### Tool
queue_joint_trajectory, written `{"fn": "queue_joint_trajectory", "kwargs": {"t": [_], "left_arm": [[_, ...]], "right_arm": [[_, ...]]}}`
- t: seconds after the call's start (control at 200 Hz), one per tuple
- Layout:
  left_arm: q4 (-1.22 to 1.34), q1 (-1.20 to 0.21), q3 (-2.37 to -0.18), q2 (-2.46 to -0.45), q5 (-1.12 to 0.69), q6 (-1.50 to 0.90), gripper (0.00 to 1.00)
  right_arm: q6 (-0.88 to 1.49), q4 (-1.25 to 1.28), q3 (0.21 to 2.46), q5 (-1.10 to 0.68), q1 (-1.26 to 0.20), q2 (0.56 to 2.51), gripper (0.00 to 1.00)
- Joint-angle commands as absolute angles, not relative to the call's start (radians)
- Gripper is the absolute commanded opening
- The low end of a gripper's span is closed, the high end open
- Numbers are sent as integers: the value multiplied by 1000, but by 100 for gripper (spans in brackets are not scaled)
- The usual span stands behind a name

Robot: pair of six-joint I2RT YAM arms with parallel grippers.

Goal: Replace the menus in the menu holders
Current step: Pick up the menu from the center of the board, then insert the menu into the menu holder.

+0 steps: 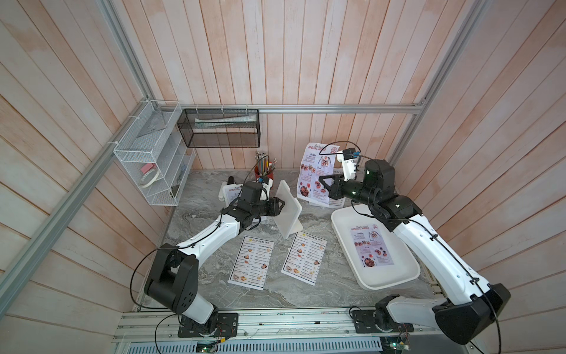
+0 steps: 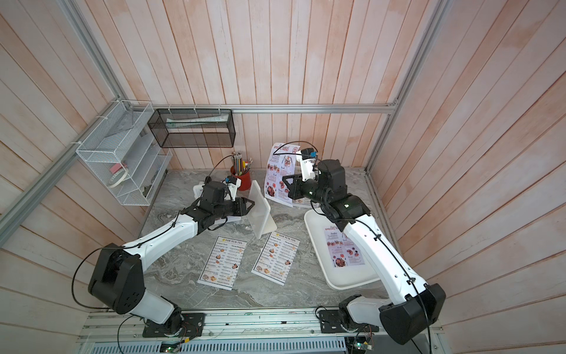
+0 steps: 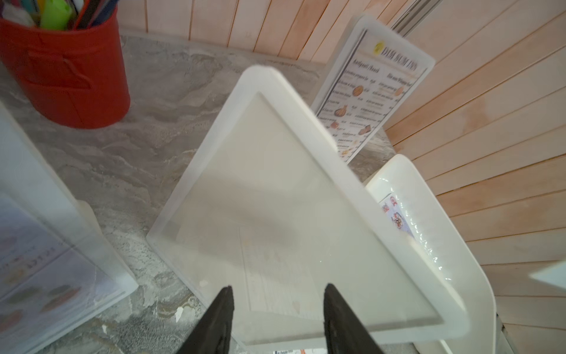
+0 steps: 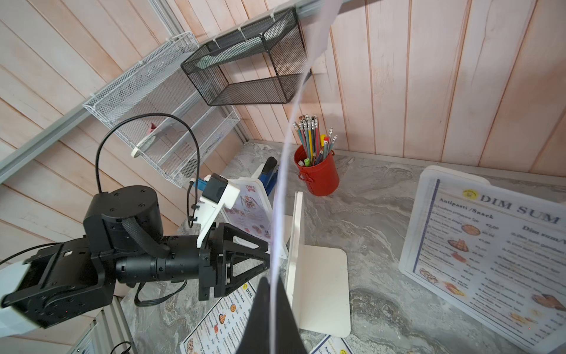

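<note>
The pale lilac "SPECIAL MENU" paper sheet point(image 1: 309, 171) is held upright in the air above the grey marbled worktop point(image 1: 211, 190), pinched in the right gripper point(image 1: 321, 179). Mid-worktop, an empty white plastic menu holder point(image 1: 288, 211) faces the left gripper point(image 1: 281, 203), whose fingers are apart.

We note: wall point(image 1: 306, 61) of pale matt wood planks. Table point(image 1: 306, 291) grey, marble-veined, smooth. Holder point(image 3: 275, 184) frosted matt plastic. Tray point(image 3: 453, 233) glossy white plastic. Menu point(image 1: 312, 171) thin printed paper. Cup point(image 4: 321, 177) red painted metal. Basket point(image 4: 254, 76) black wire mesh, rack point(image 4: 147, 92) white wire mesh.
</note>
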State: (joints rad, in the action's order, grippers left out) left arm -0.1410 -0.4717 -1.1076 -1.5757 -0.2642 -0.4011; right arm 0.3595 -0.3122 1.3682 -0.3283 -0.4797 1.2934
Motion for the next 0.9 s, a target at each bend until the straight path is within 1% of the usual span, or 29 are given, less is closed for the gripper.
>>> {"fn": "queue_joint_trajectory", "kwargs": {"t": [0.0,0.195,0.645,0.895], "left_arm": [[-144,-480,-1134,-1611,-170,-399,48],[-150,-481,-1122,-1609,-130,-403,46],[-170,-480,-1084,-1576,-91,-400,46],[-182,-481,-1091,-1562,-77,-392,46]], "right_arm": [[378,-324,1404,-270,-486,1311,0],[371,-316,1394,-276,-486,1321,0],[365,-305,1358,-332,-485,1332,0],[358,-309,1339,-332,-485,1336,0]]}}
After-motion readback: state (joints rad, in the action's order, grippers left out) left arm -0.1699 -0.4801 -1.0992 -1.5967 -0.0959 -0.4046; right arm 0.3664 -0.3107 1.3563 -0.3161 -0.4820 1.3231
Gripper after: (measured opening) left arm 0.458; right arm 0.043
